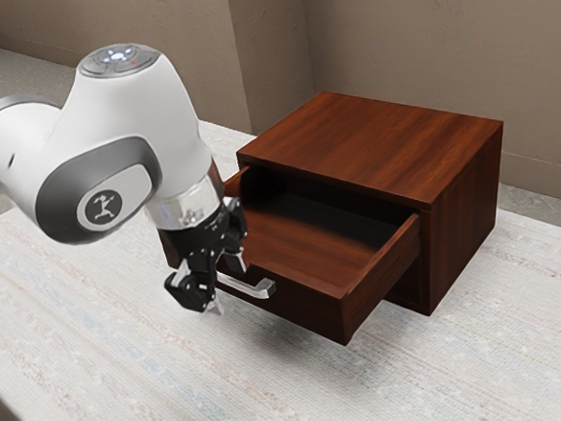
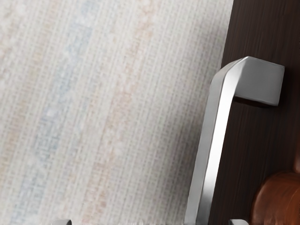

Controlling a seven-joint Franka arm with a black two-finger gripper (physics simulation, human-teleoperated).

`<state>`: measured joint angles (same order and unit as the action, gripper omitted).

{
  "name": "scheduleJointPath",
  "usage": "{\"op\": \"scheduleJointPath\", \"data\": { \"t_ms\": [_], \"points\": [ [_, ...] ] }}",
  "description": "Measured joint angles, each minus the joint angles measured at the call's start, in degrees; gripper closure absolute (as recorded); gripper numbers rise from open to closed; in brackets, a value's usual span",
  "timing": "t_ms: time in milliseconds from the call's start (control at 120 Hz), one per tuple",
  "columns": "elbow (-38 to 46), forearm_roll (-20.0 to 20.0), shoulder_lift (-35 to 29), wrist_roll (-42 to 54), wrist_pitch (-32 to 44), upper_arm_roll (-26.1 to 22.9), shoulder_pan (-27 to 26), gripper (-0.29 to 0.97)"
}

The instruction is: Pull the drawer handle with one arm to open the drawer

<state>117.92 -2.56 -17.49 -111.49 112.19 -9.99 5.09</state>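
Silver drawer handle (image 2: 213, 140), mounted on dark wood drawer front (image 2: 267, 47), pale woven tabletop (image 2: 93, 117) beside it

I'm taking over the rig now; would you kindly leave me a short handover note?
Gripper: open, straddling one end of the handle, not clamped on it.
Drawer: pulled well out of the cabinet.
Done: the drawer is open.
Left: probably only backing the hand away; pull again if it should come out further.
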Motion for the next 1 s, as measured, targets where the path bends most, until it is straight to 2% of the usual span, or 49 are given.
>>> {"op": "scheduleJointPath", "data": {
  "t_ms": [225,383,583,775,900,1000],
  "points": [
    [-0.5,-0.1,0.0,0.2,0.0,-0.6,0.0,0.47],
    [-1.7,-0.4,0.1,0.2,-0.1,-1.2,0.0,0.51],
    [-8.0,-0.6,0.5,0.6,-0.4,-3.7,0.0,0.52],
    [-15.0,1.8,2.8,0.5,-2.1,-4.8,0.0,0.26],
    [-32.4,2.8,8.2,3.3,-11.5,-8.1,-0.5,0.16],
    [-40.7,2.8,9.0,14.1,-16.9,-4.3,-0.2,0.11]
  ]
}}
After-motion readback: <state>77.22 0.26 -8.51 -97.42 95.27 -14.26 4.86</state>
